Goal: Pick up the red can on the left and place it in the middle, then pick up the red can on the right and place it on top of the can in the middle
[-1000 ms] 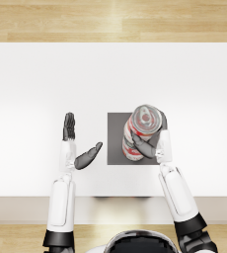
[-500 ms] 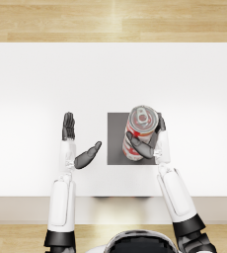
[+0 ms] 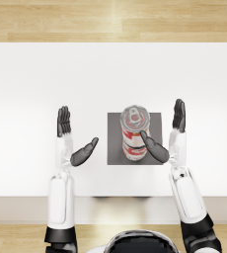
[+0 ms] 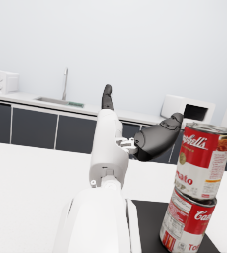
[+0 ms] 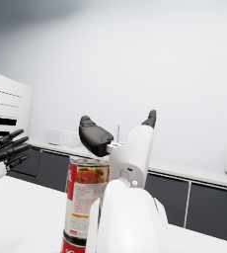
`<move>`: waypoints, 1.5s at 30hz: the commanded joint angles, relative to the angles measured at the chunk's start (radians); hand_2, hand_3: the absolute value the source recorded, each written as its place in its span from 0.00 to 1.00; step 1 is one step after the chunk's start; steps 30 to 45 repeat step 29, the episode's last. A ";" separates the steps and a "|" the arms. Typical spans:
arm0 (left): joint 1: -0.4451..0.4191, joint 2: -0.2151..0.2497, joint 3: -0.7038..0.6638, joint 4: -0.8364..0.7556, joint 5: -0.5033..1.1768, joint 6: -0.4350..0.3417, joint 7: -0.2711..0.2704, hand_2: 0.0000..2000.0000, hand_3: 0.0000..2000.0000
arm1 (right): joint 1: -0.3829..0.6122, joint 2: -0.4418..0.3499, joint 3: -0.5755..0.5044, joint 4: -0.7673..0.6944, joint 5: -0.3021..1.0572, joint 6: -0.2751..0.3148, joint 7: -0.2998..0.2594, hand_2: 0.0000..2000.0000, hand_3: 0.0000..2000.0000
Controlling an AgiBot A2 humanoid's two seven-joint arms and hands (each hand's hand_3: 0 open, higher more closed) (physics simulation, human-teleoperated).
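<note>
Change: right hand (image 3: 170,134) has let go of the upper red soup can (image 3: 134,118) and drawn right.
Cans: stacked upright on the dark square mat (image 3: 116,148), mid-desk, so the task looks complete.
Hands: both spread, empty; left hand (image 3: 72,141) waits clear.

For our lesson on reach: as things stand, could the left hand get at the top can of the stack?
Probably yes. The left hand is open, holds nothing, and nothing lies between it and the top can. The right hand is open on the far side, apart from the stack.

Red-and-white cans (image 3: 134,136); dark grey mat (image 3: 116,143); white table (image 3: 36,89).
</note>
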 commanded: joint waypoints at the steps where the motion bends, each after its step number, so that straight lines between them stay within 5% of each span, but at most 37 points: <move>1: 0.115 -0.011 -0.068 -0.041 0.000 0.000 0.000 0.00 0.00 | 0.058 -0.029 -0.191 0.084 0.000 -0.001 0.000 0.00 0.00; 6: 0.199 -0.044 -0.156 -0.014 0.000 0.000 0.000 0.00 0.00 | 0.067 -0.018 -0.372 0.061 0.000 -0.002 -0.002 0.00 0.00; 7: 0.164 -0.035 -0.215 0.013 0.000 0.000 0.000 0.00 0.00 | 0.007 -0.030 -0.424 0.025 -0.001 -0.002 -0.002 0.00 0.00; 10: 0.142 -0.028 -0.220 0.009 0.000 0.000 0.000 0.00 0.00 | -0.006 -0.029 -0.430 0.002 -0.001 0.230 0.155 0.00 0.00; 15: 0.127 -0.024 -0.214 0.008 0.000 0.000 0.000 0.00 0.00 | -0.019 -0.031 -0.416 0.002 -0.001 0.339 0.229 0.00 0.00; 45: 0.123 -0.023 -0.222 0.009 0.000 0.000 0.000 0.00 0.00 | -0.025 -0.032 -0.426 -0.005 -0.001 0.364 0.246 0.00 0.00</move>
